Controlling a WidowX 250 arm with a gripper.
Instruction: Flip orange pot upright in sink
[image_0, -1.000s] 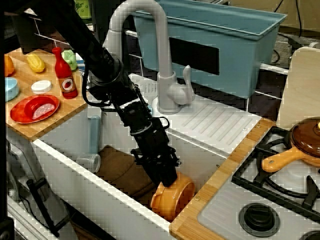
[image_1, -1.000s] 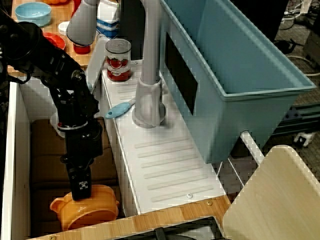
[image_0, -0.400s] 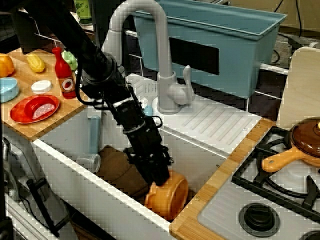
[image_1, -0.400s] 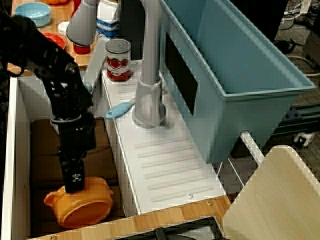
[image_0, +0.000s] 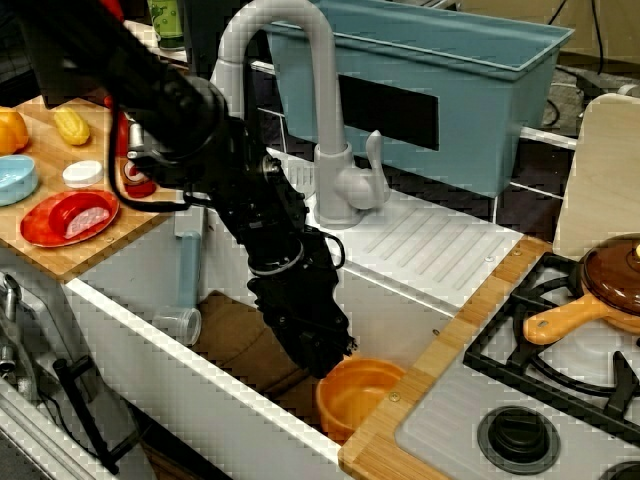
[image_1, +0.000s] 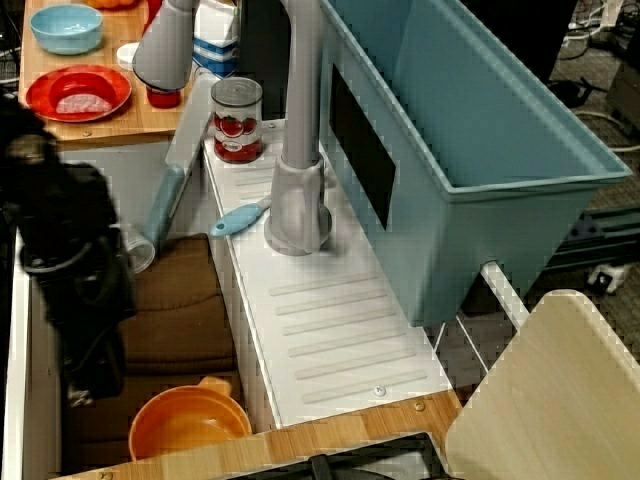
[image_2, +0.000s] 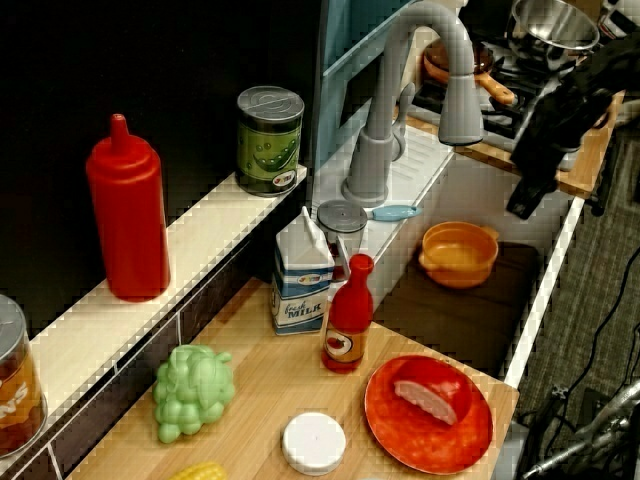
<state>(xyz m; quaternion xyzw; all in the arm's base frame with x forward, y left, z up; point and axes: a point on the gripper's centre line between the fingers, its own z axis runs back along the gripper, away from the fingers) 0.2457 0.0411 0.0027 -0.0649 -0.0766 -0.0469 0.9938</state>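
The orange pot stands upright, open side up, at the right end of the white sink. It also shows in the side view and in the counter view, resting on a brown mat. My gripper hangs on the black arm just left of the pot and a little above it, apart from it and holding nothing. In the side view my gripper is by the sink's near wall. Its jaws look open against the dark arm.
The tall grey faucet curves over the sink behind the arm. A clear cup lies at the sink's left end. A blue-grey tub stands behind. A stove with a brown pan is on the right. A red plate is on the left counter.
The pot has gone from tilted on its side in my gripper's hold to upright and free. My gripper has let go, risen and drawn away to the left.
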